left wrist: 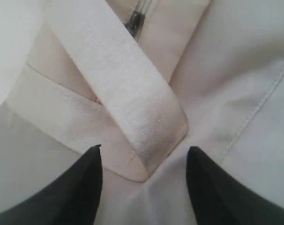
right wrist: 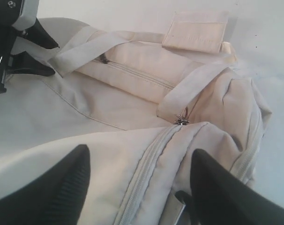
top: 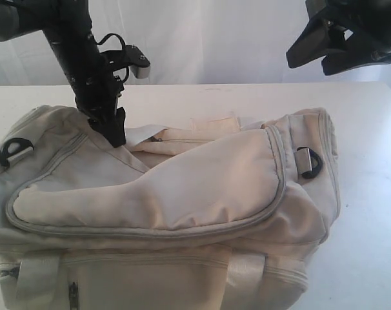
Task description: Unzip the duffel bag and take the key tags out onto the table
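Observation:
The cream-beige duffel bag [top: 182, 187] lies on the white table [top: 370, 194] with its U-shaped zip flap [top: 150, 194] lying flat and its zip [right wrist: 151, 159] shut. A metal zip pull [right wrist: 182, 121] rests at the flap's corner. My left gripper [top: 116, 137] is down on the bag's back left; it is open [left wrist: 144, 150], with a folded webbing strap [left wrist: 128, 89] just ahead of its fingers. High over the bag's right end, my right gripper [top: 311, 61] hangs open [right wrist: 139, 154] and holds nothing. The key tags are hidden.
Black D-rings sit at the left end [top: 15, 150] and right end [top: 311, 161]. The padded handle wrap [right wrist: 196, 30] lies behind the bag. A pocket zip pull [left wrist: 134, 21] is near the strap. White table shows behind and right of the bag.

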Tool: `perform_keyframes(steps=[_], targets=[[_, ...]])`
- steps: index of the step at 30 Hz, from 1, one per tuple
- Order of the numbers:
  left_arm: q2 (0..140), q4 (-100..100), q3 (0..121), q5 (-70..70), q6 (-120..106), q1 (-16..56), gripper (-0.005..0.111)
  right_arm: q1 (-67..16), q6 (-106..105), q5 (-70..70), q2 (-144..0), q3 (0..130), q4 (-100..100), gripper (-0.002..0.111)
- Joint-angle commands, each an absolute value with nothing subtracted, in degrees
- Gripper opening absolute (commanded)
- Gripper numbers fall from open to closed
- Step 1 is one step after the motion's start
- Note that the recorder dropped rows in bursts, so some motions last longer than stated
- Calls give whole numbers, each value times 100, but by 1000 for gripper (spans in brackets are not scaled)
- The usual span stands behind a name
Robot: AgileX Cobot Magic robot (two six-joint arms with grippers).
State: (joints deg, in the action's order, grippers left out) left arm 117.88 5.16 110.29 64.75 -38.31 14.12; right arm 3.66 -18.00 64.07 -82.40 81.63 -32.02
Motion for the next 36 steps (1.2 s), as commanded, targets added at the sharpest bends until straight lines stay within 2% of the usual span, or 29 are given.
perform_keyframes(steps=[1,9,11,13,17,29,36], targets=[[11495,638,10812,6996,-3769,1442,57,402,-1823,6367,-8223,8154,-3193,58],[11467,653,10204,6996,-4234,1442,57,402,-1823,6367,-8223,8154,-3193,58],[11467,639,10194,6996,-4234,1442,52,402,-1823,6370,-8223,8143,-3193,58],[11467,639,10204,6996,-4234,1442,41,402,-1823,6370,-8223,8111,-3193,58],[11456,639,10348,6996,-4234,1442,2,402,-1823,6315,-8223,8044,-3179,58],[10609,571,11130,6996,-3896,1428,0,402,-1823,6166,-8245,7987,-3169,58],[10191,554,11141,6996,-3734,1298,0,402,-1935,5438,-8579,7987,-3242,58]])
